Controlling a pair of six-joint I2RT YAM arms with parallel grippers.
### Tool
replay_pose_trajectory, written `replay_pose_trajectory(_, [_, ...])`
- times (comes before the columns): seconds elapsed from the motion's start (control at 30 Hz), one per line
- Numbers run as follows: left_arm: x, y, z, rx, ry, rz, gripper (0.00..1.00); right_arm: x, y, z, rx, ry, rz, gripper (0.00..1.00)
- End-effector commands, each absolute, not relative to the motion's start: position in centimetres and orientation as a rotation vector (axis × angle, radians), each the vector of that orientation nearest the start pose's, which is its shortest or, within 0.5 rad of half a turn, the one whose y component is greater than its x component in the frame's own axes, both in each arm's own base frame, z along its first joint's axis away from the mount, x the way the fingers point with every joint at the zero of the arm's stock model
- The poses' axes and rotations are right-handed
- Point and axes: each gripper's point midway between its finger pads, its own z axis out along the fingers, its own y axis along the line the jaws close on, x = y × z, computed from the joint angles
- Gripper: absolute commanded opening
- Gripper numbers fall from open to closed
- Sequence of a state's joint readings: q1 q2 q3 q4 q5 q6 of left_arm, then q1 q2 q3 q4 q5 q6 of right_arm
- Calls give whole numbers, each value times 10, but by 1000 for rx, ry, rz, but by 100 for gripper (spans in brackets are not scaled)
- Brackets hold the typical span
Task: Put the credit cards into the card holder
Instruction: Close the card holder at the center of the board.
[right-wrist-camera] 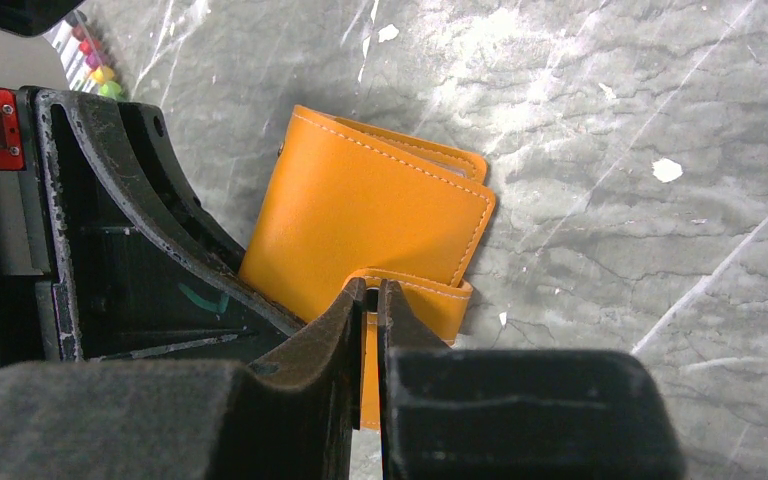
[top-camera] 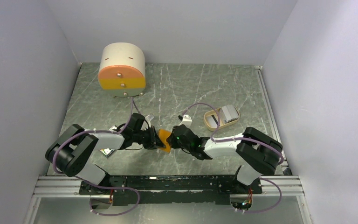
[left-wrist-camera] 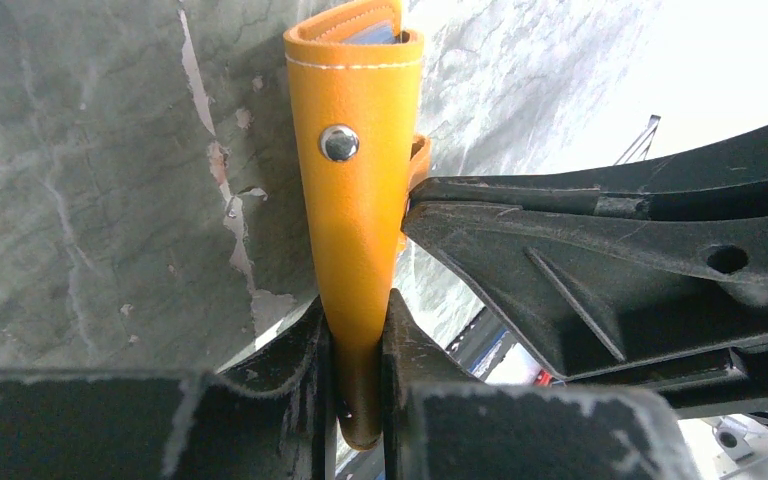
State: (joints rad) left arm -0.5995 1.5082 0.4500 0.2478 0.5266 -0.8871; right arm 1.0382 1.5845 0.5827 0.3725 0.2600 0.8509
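Note:
The orange card holder [top-camera: 164,139] is held off the table between both grippers at the centre. My left gripper [top-camera: 157,139] is shut on its folded body [left-wrist-camera: 360,200], whose metal snap stud [left-wrist-camera: 339,142] faces me. My right gripper [top-camera: 174,138] is shut on the holder's snap tab [right-wrist-camera: 430,305], beside the closed body [right-wrist-camera: 375,220]. A sliver of pale blue shows at the holder's top opening [left-wrist-camera: 375,30]. Pale grey credit cards [top-camera: 229,113] lie in the tan oval tray [top-camera: 211,122] at the right, apart from both grippers.
A round cream-and-orange drawer box [top-camera: 121,69] stands at the back left. Side walls close in the marbled table [top-camera: 191,84]. A black rail [top-camera: 168,183] runs along the near edge. A small dark object [top-camera: 106,152] lies under the left arm.

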Motion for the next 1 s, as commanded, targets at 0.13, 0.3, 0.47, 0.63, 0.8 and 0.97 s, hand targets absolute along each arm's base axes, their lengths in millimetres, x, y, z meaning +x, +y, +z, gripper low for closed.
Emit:
replay_pose_trajectory(0.13, [184,-278,31,2,2641,-1254,9,202,315,25,-118,2369,722,22])
replay_pose_trajectory(0.3, [189,-283,38,13,2621,-1269,9,221,294,82,-84,2233,682,50])
replay_pose_trajectory(0.47, [205,-291,52,5,2589,-1260,29,224,270,128,-34,2122,684,100])
replay_pose_trajectory(0.63, [219,-289,65,-5,2556,-1188,51,221,256,157,-28,2057,707,100])
replay_pose_trajectory(0.8, [228,-273,87,-13,2507,-1050,70,222,239,179,-3,1980,688,100])
replay_pose_trajectory(0.97, [233,-253,113,-58,2440,-943,99,223,222,191,28,1933,650,100])
